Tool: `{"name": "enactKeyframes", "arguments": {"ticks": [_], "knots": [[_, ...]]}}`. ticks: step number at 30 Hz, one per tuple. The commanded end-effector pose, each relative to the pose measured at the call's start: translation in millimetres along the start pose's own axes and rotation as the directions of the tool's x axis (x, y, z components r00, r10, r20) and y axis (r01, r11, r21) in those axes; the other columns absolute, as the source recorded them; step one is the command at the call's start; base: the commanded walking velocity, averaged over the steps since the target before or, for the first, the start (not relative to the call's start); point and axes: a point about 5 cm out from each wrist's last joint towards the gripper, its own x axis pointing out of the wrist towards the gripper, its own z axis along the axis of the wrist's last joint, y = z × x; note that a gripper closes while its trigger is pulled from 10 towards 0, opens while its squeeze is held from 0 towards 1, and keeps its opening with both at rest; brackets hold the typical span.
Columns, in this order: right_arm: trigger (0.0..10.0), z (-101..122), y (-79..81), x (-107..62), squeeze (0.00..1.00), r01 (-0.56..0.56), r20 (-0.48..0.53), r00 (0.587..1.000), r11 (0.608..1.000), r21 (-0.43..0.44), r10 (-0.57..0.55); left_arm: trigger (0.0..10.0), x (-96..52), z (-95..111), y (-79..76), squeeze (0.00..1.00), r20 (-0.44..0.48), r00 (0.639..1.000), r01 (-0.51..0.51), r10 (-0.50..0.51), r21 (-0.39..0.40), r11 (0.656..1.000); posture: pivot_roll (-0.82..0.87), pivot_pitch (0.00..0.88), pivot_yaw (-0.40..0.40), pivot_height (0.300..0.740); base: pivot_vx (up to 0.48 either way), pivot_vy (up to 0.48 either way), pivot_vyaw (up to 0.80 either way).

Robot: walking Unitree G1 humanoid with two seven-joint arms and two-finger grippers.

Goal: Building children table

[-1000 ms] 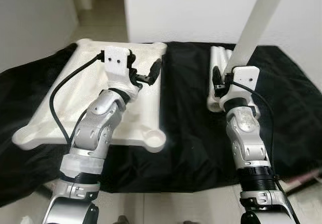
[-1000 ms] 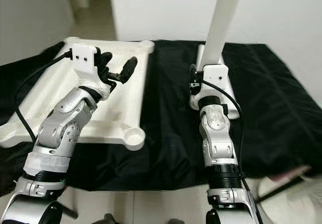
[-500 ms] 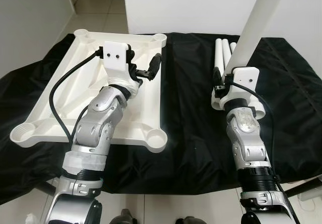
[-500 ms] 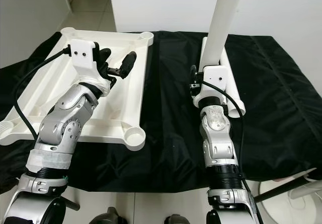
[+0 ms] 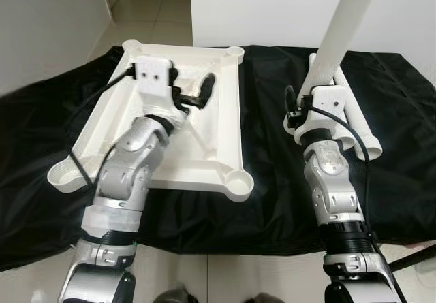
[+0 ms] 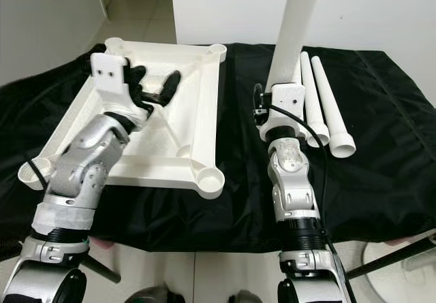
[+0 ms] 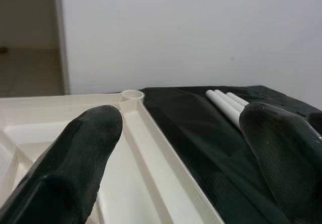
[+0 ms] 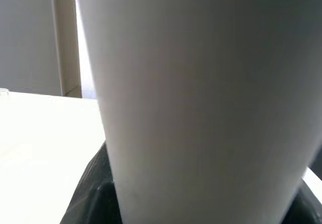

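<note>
A white children's tabletop [image 5: 204, 146] lies upside down on black cloth, with a round leg socket [image 5: 238, 180] at its near right corner. My left gripper [image 5: 191, 93] hovers open over the tabletop's far part, nothing between its fingers [image 7: 75, 158]. My right gripper [image 5: 313, 92] is shut on a long white table leg [image 5: 340, 24], which rises steeply and leans to the right. That leg [image 8: 201, 98] is very close in the right wrist view. More white legs [image 6: 332, 112] lie side by side on the cloth behind my right arm.
The black cloth [image 5: 272, 180] covers the low work surface up to its near edge, with tiled floor below. A white wall [image 6: 381, 10] stands right behind it. A thin black stand leg [image 6: 395, 255] crosses the floor at the near right.
The whole picture has shifted and sharpened, so the camera moved. Both arms keep much the same pose: the left gripper stays open over the tabletop and the right one keeps hold of the leg.
</note>
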Motion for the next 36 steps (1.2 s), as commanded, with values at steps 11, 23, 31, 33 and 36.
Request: {"name": "enactKeyframes", "arguments": {"ticks": [11, 23, 31, 33, 36], "knots": [[10.0, 1.3, 2.6, 1.3, 0.00, -0.014, 0.010, 1.000, 1.000, -0.007, 0.014, 10.0, -0.5, 2.2, -6.9, 0.00, 0.011, 0.999, 0.042, -0.043, 0.085, 0.996, 0.05, 0.000, 0.010, 0.740, 0.000, 0.000, 0.00], [10.0, 0.3, 5.4, 1.6, 0.00, -0.029, 0.006, 1.000, 1.000, -0.006, 0.029, 10.0, -1.1, -0.1, -8.8, 0.00, 0.004, 0.999, 0.035, -0.035, 0.068, 0.997, 0.06, 0.000, 0.006, 0.740, 0.000, -0.221, 0.00], [10.0, -0.7, 6.8, 1.1, 0.00, -0.033, 0.003, 0.999, 0.999, -0.004, 0.033, 10.0, -1.6, 1.0, -7.3, 0.00, 0.015, 1.000, 0.026, -0.027, 0.065, 0.998, 0.06, 0.000, 0.012, 0.740, 0.000, 0.000, 0.00], [10.0, -0.7, 8.0, 0.9, 0.00, -0.034, 0.004, 0.999, 0.999, -0.001, 0.034, 10.0, -1.9, 0.8, -6.3, 0.00, 0.014, 1.000, 0.027, -0.028, 0.045, 0.999, 0.06, 0.000, 0.015, 0.740, 0.000, 0.000, 0.00], [10.0, -0.9, 8.6, 0.3, 0.00, -0.033, 0.004, 0.999, 0.999, 0.001, 0.033, 10.0, -1.9, 0.9, -5.5, 0.00, 0.010, 1.000, 0.028, -0.028, 0.028, 0.999, 0.06, 0.000, 0.018, 0.740, 0.000, 0.000, 0.00]]}}
